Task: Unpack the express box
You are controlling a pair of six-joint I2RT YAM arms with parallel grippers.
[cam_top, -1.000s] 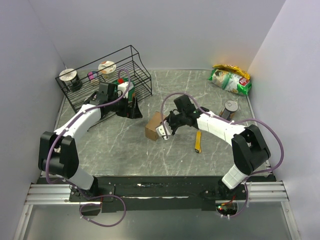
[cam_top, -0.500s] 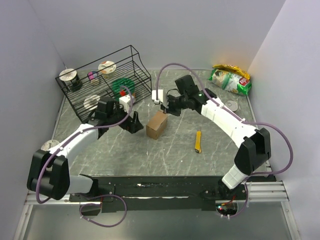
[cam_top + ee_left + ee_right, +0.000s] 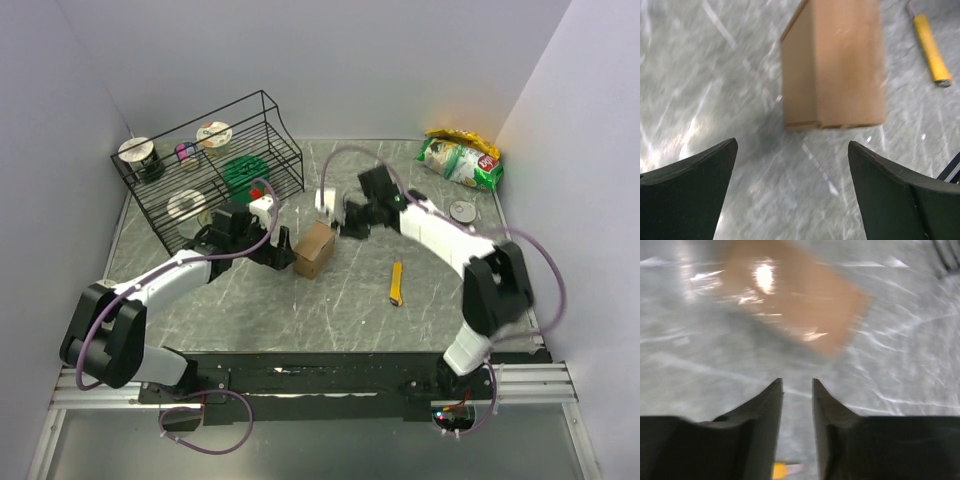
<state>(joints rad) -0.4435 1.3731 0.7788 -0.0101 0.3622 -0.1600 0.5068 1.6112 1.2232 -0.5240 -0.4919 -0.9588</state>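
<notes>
Lower centre of the overhead view: grey marbled surface. A yellow-handled tool lies flat on it, right of centre, apart from everything else.

Centre of frame: the express box, plain brown cardboard, stands on the surface with its flaps shut as far as can be seen.

Left pincer: reaches in from the left and sits just beside the box's left side. In its wrist view the fingers stand wide apart with nothing between them. The box is ahead of the tips, in the upper middle of that frame, with the yellow tool at upper right. Contact with the box cannot be confirmed.

Right pincer: just above and right of the box in the overhead frame. Its wrist view is blurred; the fingers show only a narrow gap and grip nothing. The box lies beyond the tips, in the upper half of that frame, and they are clear of it.

Upper left: black wire rack holding a dark cup, a lidded cup, a green round item and a white disc.

Right side: a round lid on the surface.

Upper right corner: a green snack bag
</notes>
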